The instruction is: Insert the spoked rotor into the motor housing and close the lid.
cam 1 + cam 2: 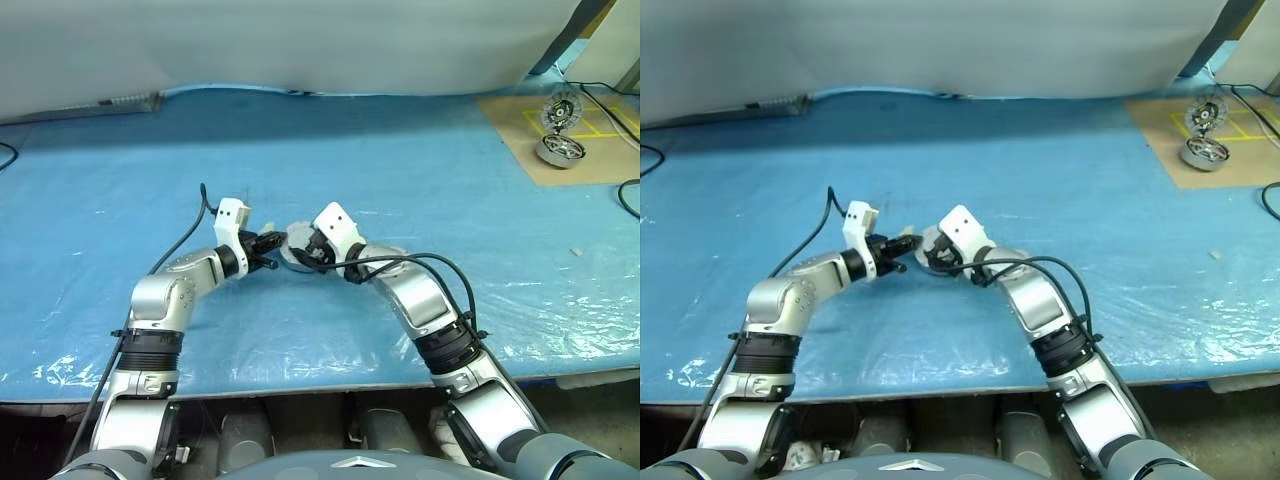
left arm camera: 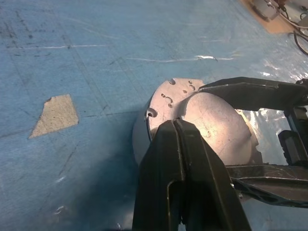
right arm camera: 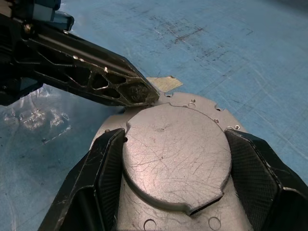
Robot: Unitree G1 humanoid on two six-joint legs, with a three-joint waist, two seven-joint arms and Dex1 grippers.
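Note:
The motor housing [image 2: 138, 140] is a round grey cup held just above the blue mat. The dull grey lid [image 3: 175, 149] covers it, raised hub facing up. My right gripper [image 3: 175, 139] is shut on this assembly, one black finger [image 3: 103, 163] on each side of the hub. My left gripper [image 2: 175, 126] is shut with nothing in it, its joined tips resting on the lid's face near the rim. From the head, both grippers meet at the table's middle [image 1: 288, 248]. The spoked rotor is hidden.
A brown board [image 1: 520, 120] lies at the far right with a silver motor drum [image 1: 560, 150] and an upright spoked disc [image 1: 560, 110] on it. A tan patch [image 2: 54, 114] marks the mat near the grippers. A white sheet hangs behind the table.

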